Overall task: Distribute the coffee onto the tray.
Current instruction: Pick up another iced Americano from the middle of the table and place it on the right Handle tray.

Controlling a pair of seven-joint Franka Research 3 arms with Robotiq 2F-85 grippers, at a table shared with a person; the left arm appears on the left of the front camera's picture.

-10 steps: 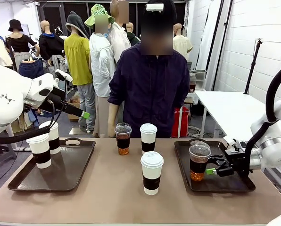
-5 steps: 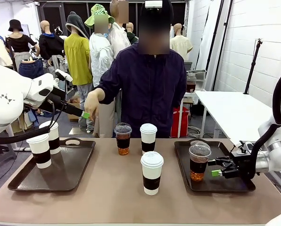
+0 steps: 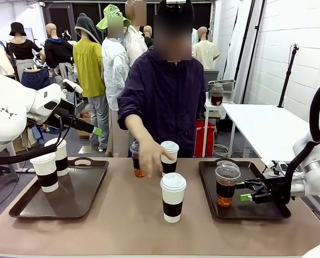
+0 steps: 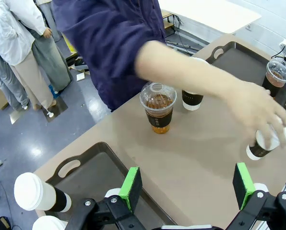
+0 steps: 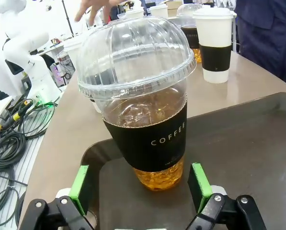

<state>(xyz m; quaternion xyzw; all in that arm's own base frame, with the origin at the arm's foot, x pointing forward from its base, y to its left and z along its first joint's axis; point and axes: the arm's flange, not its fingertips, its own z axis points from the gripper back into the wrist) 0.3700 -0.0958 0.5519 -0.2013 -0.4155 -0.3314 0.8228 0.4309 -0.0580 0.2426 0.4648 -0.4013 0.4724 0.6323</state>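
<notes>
Front view: a clear cup [image 3: 226,185] of coffee stands on the right tray [image 3: 267,210]. The right pincer [image 3: 245,197] sits low just beside it, not touching it. Three more cups [image 3: 172,196] stand on the tabletop [image 3: 122,215], and the person's hand [image 3: 149,160] reaches over them (so the middle is no place to swing through). The sound move, I judge, is to draw the right arm straight back and level before lifting. The left arm hangs raised above the left tray [image 3: 20,207], which carries two white cups [image 3: 44,173].

Left wrist view: the left pincer [image 4: 187,186] is spread wide and empty, looking down on the tabletop.

Right wrist view: the right pincer's pads [image 5: 79,189] stand wide. The clear cup is just ahead between them, and neither pad touches it.
</notes>
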